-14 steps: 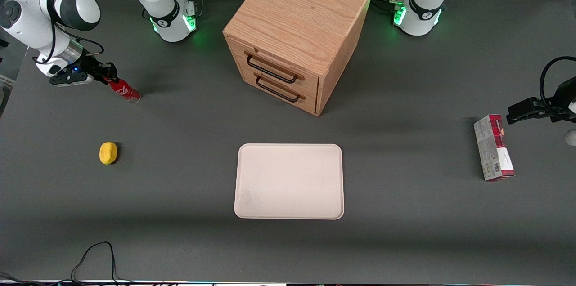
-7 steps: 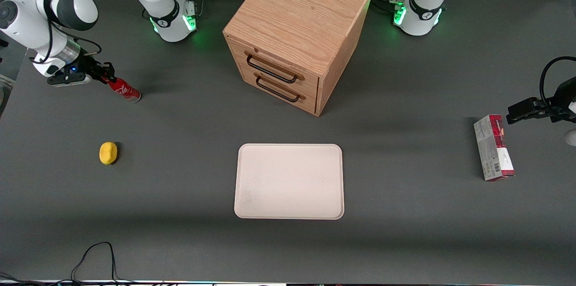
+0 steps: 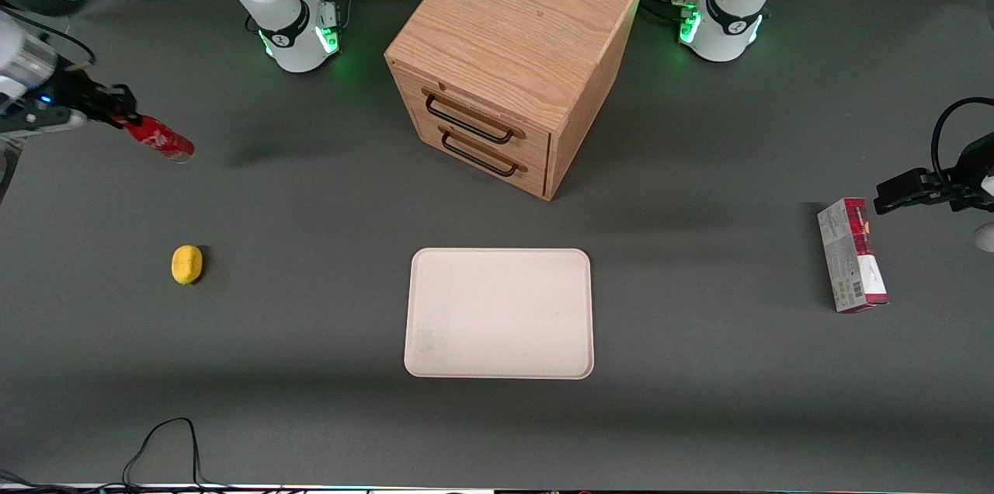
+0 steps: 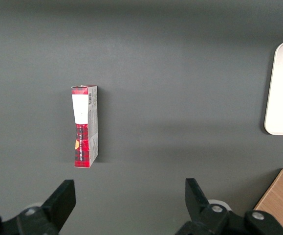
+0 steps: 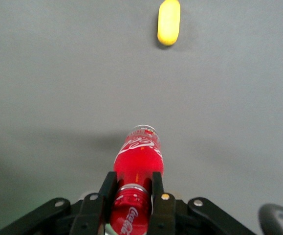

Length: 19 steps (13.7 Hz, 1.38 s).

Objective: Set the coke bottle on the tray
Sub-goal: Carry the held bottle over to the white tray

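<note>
Gripping the bottle (image 3: 159, 141) near its cap end, the gripper (image 3: 123, 115) sits at the working arm's end of the table (image 3: 311, 416), raised above the surface. In the wrist view its two fingers (image 5: 163, 208) press against the bottle's (image 5: 137, 166) upper body from either side, pinching it; the gripper (image 5: 130, 210) carries it clear of the table, and a soft shadow lies on the mat under it. Bottle is tilted in the front view, clear base pointing down and toward the table's middle, white script visible on the red body.

Tray (image 3: 498, 313) lies flat near the middle of the table, nearer the front camera than the cabinet (image 3: 509, 59), well apart from the bottle. Nothing rests on it.

Lemon (image 3: 186, 264), yellow, lies on the mat nearer the front camera than the bottle, apart from it; it also shows in the wrist view (image 5: 168, 22).

Cabinet has two drawers with dark handles, both closed.

Carton (image 3: 851, 255), red and grey, lies flat toward the parked arm's end of the table, well apart from the tray; it also shows in the left wrist view (image 4: 85, 126).
</note>
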Each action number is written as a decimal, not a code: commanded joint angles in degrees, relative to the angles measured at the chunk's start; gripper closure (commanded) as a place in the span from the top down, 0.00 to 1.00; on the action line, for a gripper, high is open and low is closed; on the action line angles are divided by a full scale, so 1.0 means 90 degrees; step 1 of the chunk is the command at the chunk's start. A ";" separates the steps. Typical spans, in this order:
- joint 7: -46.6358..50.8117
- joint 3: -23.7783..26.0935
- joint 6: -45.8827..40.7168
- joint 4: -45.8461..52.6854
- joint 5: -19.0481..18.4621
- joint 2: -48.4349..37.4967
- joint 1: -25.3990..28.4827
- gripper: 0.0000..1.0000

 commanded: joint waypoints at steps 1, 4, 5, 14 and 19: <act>0.0252 -0.0016 -0.1414 0.1621 -0.0059 0.0191 0.0533 0.22; 0.0252 -0.0006 -0.2392 0.2853 -0.0049 0.0376 0.0758 0.21; 0.0242 -0.0006 -0.2549 0.3176 -0.0040 0.0512 0.0865 0.21; 0.0252 0.0091 -0.3106 0.7099 0.1347 0.4092 0.1959 0.18; 0.1440 0.1260 -0.3353 0.9339 0.1767 0.5922 0.1941 0.09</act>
